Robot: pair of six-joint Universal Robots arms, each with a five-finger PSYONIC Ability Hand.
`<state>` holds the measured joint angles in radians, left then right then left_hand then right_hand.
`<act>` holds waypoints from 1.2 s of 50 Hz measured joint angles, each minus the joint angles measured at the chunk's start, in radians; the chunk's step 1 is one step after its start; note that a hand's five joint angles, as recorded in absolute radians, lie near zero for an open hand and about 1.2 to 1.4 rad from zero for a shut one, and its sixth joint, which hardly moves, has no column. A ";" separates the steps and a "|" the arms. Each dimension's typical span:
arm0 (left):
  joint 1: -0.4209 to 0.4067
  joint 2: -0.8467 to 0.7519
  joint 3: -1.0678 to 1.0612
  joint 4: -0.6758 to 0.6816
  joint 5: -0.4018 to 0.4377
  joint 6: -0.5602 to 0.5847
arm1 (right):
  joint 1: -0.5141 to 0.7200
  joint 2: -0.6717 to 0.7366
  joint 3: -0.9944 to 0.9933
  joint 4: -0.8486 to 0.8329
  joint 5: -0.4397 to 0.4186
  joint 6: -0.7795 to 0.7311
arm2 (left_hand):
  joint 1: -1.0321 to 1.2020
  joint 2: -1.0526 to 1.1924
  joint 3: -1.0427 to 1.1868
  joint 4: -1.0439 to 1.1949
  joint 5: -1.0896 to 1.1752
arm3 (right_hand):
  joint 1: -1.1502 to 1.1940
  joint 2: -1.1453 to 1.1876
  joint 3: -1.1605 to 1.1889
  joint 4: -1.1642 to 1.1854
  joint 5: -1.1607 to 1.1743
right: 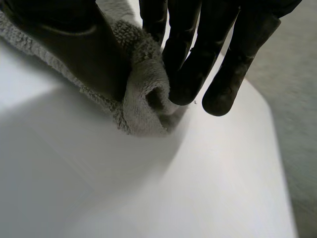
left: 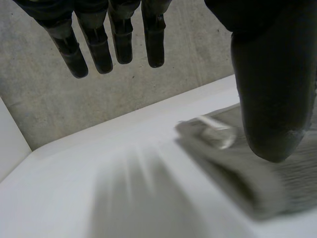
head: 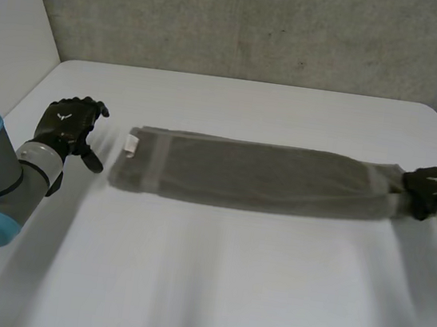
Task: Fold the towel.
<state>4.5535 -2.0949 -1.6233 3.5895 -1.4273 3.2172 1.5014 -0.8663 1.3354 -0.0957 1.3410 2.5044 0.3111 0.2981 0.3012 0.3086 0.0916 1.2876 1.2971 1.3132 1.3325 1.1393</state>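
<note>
Grey towel (head: 253, 176) spans the table (head: 210, 291), its three-o'clock end pinched by the right hand (head: 431, 191). The left hand (head: 66, 123) hangs spread at nine o'clock.

grey towel (head: 257, 177) | folded into long strip | flat across table

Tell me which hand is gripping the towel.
The right hand, pinching the towel at its end; the left hand hangs open beside the other end.

Head camera high; wrist cameras close; towel (head: 257, 177) shared.
</note>
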 measured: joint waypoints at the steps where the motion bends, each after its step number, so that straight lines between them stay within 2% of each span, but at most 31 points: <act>1: 0.000 0.001 0.000 0.000 0.000 0.000 | -0.022 -0.006 -0.012 0.002 0.002 -0.004 | 0.000 -0.001 0.000 -0.002 0.000 | 0.000 0.000 0.000 0.000 0.000; 10: 0.002 0.003 -0.001 -0.001 -0.002 -0.002 | -0.132 -0.038 -0.199 0.096 0.034 -0.093 | 0.000 -0.002 0.000 -0.002 0.000 | 0.007 0.000 0.000 0.000 0.000; 13: 0.001 0.003 0.000 -0.001 -0.002 -0.002 | -0.117 -0.057 -0.272 0.140 0.049 -0.111 | 0.000 -0.002 0.000 -0.002 0.000 | 0.007 0.000 0.000 0.000 0.000; 17: 0.000 0.003 0.000 -0.001 -0.001 -0.002 | -0.027 -0.089 -0.367 0.187 0.065 -0.121 | 0.000 -0.002 0.000 -0.002 0.000 | 0.013 0.000 0.010 0.000 0.000; 25: -0.001 0.003 -0.004 -0.001 -0.001 -0.002 | 0.365 -0.094 -0.492 0.207 0.125 -0.128 | 0.000 -0.002 0.000 -0.002 0.000 | 0.023 0.004 0.015 0.000 0.001; 27: -0.001 0.004 -0.005 0.000 -0.001 -0.002 | 0.502 -0.064 -0.514 0.202 0.144 -0.130 | 0.000 -0.002 0.000 -0.002 0.000 | 0.024 0.006 0.015 0.000 0.001; 35: 0.000 0.004 -0.006 0.000 -0.001 -0.002 | 0.803 0.114 -0.546 0.191 0.162 -0.147 | 0.000 -0.002 0.000 -0.002 0.000 | 0.023 0.005 0.015 0.000 0.001; 36: 0.000 0.004 -0.006 0.000 -0.001 -0.002 | 0.818 0.130 -0.548 0.190 0.163 -0.152 | 0.000 -0.002 0.000 -0.002 0.000 | -0.034 -0.049 -0.046 -0.064 -0.046; 38: 0.000 0.003 -0.007 0.000 -0.001 -0.001 | 0.855 0.182 -0.553 0.190 0.169 -0.171 | 0.000 -0.002 0.000 -0.002 -0.002 | -0.281 -0.299 -0.300 -0.298 -0.294; 39: 0.000 0.003 -0.007 0.000 0.000 -0.001 | 0.877 0.218 -0.558 0.190 0.177 -0.189 | 0.000 -0.003 0.000 -0.002 -0.004 | -0.500 -0.517 -0.514 -0.529 -0.519; 40: -0.001 0.003 -0.007 0.000 0.000 0.000 | 0.885 0.233 -0.560 0.190 0.183 -0.199 | 0.000 -0.003 0.000 -0.002 -0.004 | -0.620 -0.640 -0.633 -0.627 -0.647; 41: -0.001 0.003 -0.008 0.000 0.000 0.000 | 0.897 0.255 -0.564 0.189 0.196 -0.215 | 0.000 -0.003 0.000 -0.002 -0.004 | -0.829 -0.855 -0.844 -0.857 -0.876; 43: -0.001 0.003 -0.008 0.000 0.000 0.001 | 0.908 0.276 -0.570 0.188 0.218 -0.233 | 0.000 -0.003 0.000 -0.002 -0.004 | -0.981 -1.012 -1.011 -1.024 -1.054; 50: -0.005 0.001 -0.009 0.000 0.001 0.004 | 0.900 0.220 -0.561 0.175 0.297 -0.213 | 0.000 -0.003 0.000 -0.002 -0.004 | -1.056 -1.060 -1.069 -1.079 -1.080; 60: -0.014 0.003 -0.016 0.000 0.001 0.004 | 0.755 -0.035 -0.315 0.168 0.293 -0.045 | 0.000 -0.003 0.000 -0.002 -0.004 | -1.056 -1.060 -1.073 -1.079 -1.080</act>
<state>4.5395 -2.0924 -1.6390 3.5895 -1.4263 3.2215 2.2560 -0.9016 1.0206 0.0720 1.6337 2.4597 0.3110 0.2951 0.3011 0.3062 0.0879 0.2316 0.2374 0.2407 0.2534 0.0591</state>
